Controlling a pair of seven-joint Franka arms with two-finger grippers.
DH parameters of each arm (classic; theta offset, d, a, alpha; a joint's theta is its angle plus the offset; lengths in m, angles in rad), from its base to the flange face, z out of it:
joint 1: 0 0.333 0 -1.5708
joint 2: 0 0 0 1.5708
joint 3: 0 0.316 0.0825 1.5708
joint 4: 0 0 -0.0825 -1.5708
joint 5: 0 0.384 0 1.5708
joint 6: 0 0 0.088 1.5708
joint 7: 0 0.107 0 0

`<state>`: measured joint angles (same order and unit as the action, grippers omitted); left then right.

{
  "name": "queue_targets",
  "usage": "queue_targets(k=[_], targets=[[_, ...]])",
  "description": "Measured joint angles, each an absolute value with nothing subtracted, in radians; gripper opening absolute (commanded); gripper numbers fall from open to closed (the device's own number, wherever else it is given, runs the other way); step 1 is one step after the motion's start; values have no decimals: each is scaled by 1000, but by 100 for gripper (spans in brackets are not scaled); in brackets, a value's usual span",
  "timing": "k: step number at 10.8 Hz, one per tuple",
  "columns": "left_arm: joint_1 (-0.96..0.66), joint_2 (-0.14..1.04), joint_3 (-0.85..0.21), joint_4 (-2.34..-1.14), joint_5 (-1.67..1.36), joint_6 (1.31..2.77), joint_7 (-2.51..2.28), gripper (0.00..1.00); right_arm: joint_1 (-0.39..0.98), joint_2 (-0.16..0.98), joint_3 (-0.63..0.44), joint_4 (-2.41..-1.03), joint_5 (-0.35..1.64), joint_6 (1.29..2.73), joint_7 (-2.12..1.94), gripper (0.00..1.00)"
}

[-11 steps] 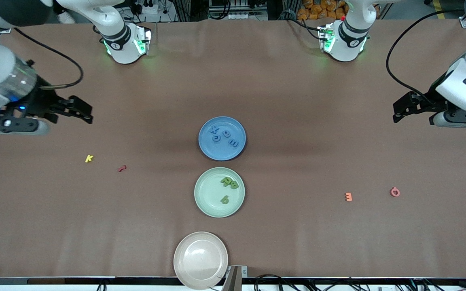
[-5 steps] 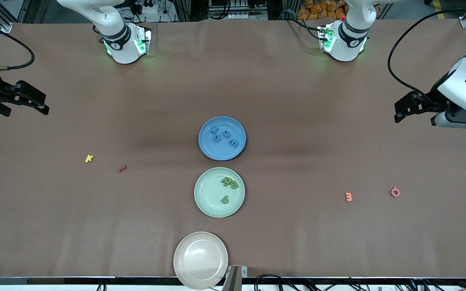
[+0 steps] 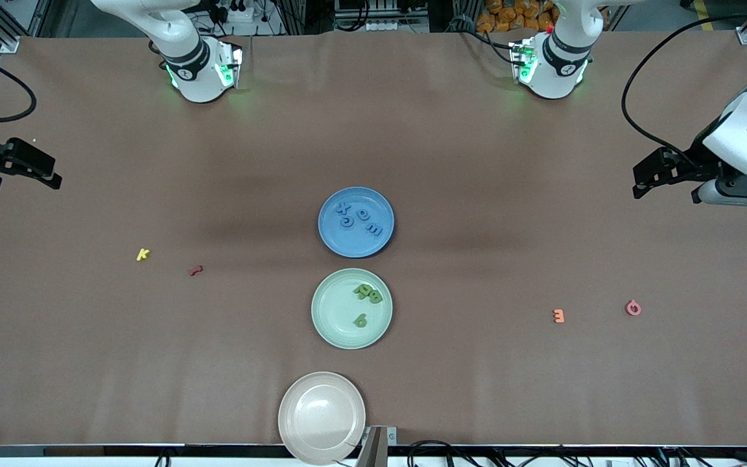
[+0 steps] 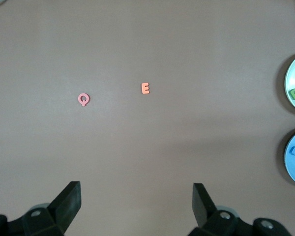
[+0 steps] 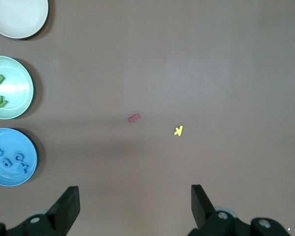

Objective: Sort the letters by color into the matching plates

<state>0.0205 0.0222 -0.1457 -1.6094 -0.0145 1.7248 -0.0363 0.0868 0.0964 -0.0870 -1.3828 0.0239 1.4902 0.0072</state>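
Three plates lie in a row down the table's middle. The blue plate (image 3: 354,246) holds several blue letters (image 3: 373,228). The mint green plate (image 3: 331,311) holds green letters (image 3: 368,293). The beige plate (image 3: 321,415) is bare. A yellow letter (image 3: 143,254) and a red letter (image 3: 196,270) lie toward the right arm's end. An orange letter (image 3: 558,316) and a pink letter (image 3: 633,307) lie toward the left arm's end. My right gripper (image 3: 49,172) (image 5: 135,191) hangs open and empty over its table end. My left gripper (image 3: 638,181) (image 4: 136,189) hangs open and empty over the other end.
Both robot bases (image 3: 201,71) (image 3: 548,68) stand along the table's edge farthest from the front camera. A black cable (image 3: 629,110) loops over the table by the left arm. A small metal bracket (image 3: 377,447) sits at the near edge beside the beige plate.
My right arm has drawn back toward its end of the table, mostly leaving the front view. The left gripper has barely shifted. No letter or plate has moved.
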Motion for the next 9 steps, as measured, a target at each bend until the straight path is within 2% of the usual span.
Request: queue_targets(k=[9], targets=[[20, 27, -146, -1609, -14, 1726, -36, 100, 106, 98, -85, -1398, 16, 1487, 7, 100]])
